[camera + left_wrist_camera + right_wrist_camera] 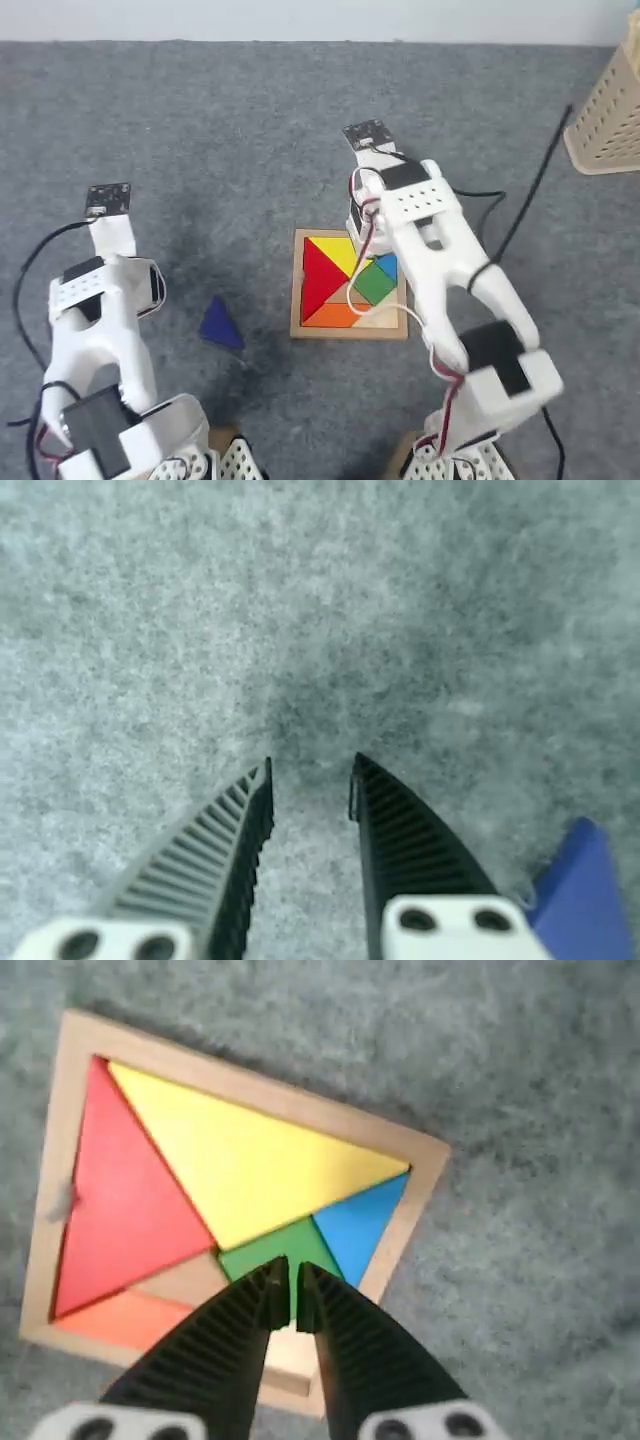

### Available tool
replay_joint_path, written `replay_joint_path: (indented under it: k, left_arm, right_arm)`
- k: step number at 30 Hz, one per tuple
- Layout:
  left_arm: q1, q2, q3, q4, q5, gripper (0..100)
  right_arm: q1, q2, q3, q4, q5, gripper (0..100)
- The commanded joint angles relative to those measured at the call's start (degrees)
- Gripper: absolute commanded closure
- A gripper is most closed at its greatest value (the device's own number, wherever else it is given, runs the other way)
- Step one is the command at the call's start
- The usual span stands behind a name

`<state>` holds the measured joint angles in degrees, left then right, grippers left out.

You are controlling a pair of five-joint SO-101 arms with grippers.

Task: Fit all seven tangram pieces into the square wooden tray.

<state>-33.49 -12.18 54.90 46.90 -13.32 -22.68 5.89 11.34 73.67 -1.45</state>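
High view: grey carpet [200, 130] under wooden tray [297, 285], perhaps basket [608, 110] beyond.

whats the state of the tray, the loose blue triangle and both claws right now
tray: partly filled, bare wood showing
blue triangle: flat on the carpet, outside the tray
left claw: open, empty
right claw: shut, tips over the green piece

no readable text, labels, numbers or signs anywhere
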Motion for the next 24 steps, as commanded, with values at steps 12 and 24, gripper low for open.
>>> replay_joint_path:
  k: [12, 24]
  left_arm:
    - [0.4, -2.1, -0.1, -0.9, 0.3, 88]
    - [-2.2, -2.6, -15.7, 17.6, -14.4, 88]
  right_arm:
    - [18.1, -16.2, 20.0, -8.1, 7.6, 99.1]
    - [25.9, -29.8, 43.2, -18.8, 19.9, 99.1]
